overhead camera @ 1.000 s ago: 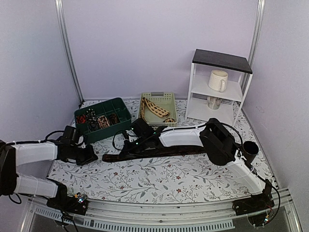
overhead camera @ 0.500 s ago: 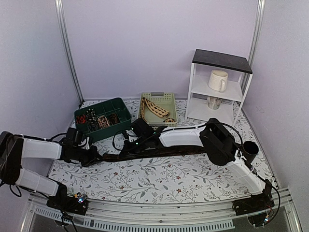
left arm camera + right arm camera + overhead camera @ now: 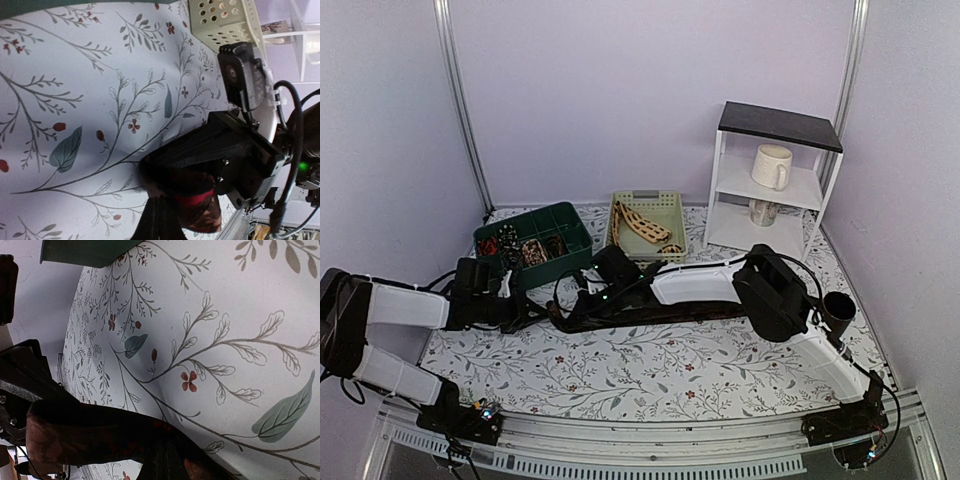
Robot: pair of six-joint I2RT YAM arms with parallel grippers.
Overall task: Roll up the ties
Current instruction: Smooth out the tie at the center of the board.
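Observation:
A long dark brown-black tie point(image 3: 660, 312) lies across the middle of the table. Its left end is bent up off the table between the two grippers. My left gripper point(image 3: 532, 310) is at that end with its fingers shut on it. My right gripper point(image 3: 582, 300) sits just to the right, shut on the same tie point(image 3: 85, 435). A beige tie with dark markings point(image 3: 642, 225) lies in the cream basket point(image 3: 670, 205). Small patterned tie coils point(image 3: 525, 248) sit in the green tray point(image 3: 575, 240).
A white shelf unit point(image 3: 775, 180) with two mugs stands at the back right. A black cylindrical cup point(image 3: 838, 308) stands beside the right arm's forearm. The cream basket's corner point(image 3: 225, 20) and the green tray's edge point(image 3: 85, 250) lie close behind the grippers.
My left gripper has lifted the tie's left end up and to the right, toward my right gripper. The right arm has hardly moved.

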